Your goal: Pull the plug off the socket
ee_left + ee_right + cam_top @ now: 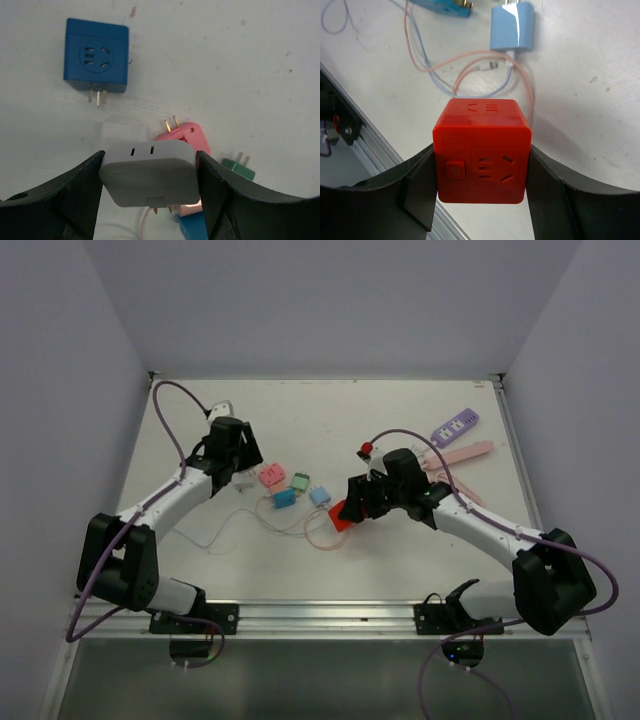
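Two parts sit well apart across the table (300, 410), the left gripper (150, 176) clamping the grey plug (147, 167) and the right gripper (480, 177) clamping the red socket (480, 145), so the sound finish is probably to lower each squarely before releasing.

You get bright, even overhead light; the white table (400, 560) washes out toward its far edge. Shadows soft, faint. Your wrist views blur at bottom corners. Sheen on red socket cube (480, 155), glare on blue charger (512, 30).
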